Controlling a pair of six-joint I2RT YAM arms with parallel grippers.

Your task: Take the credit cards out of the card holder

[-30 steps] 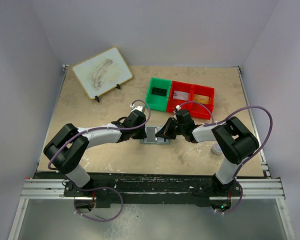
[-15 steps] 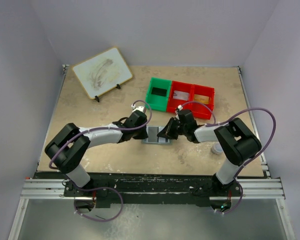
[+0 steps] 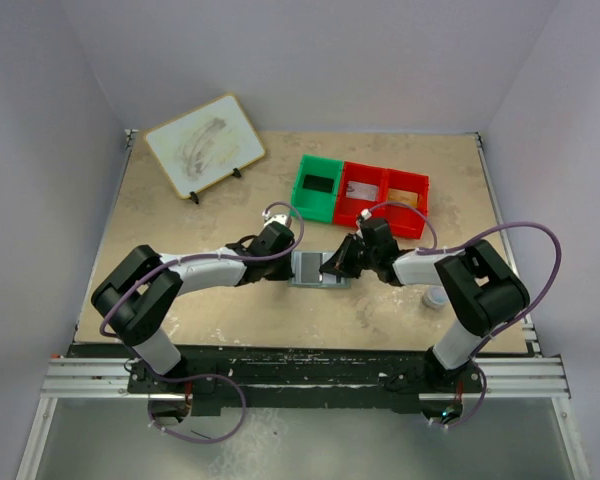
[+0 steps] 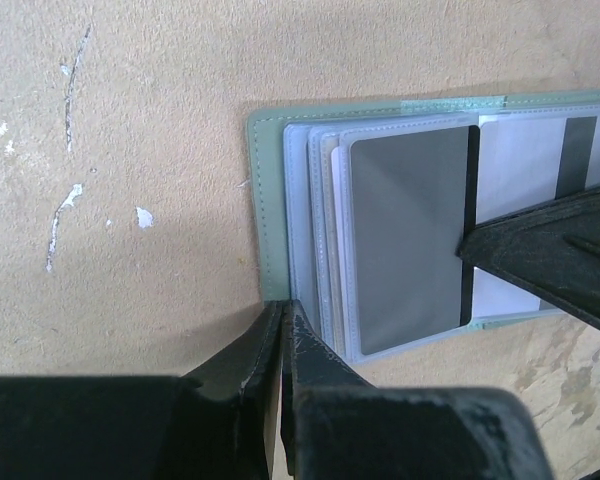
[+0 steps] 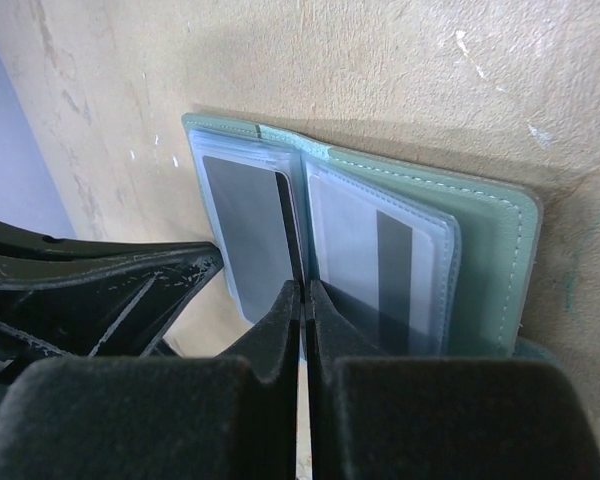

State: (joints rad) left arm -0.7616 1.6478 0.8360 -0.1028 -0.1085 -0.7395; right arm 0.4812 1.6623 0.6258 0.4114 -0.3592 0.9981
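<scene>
Currently the left fingers are pressed shut and empty, tips at the outer near corner of the card holder. The right fingers are also shut, gripping nothing, tips over its centre fold. The holder lies open flat on the surface, long axis running arm to arm; the right arm looks better placed. A dark card sits in one sleeve and a striped card in the other; neither is out. Beyond the holder are a green bin and red bins; contents unclear.
</scene>
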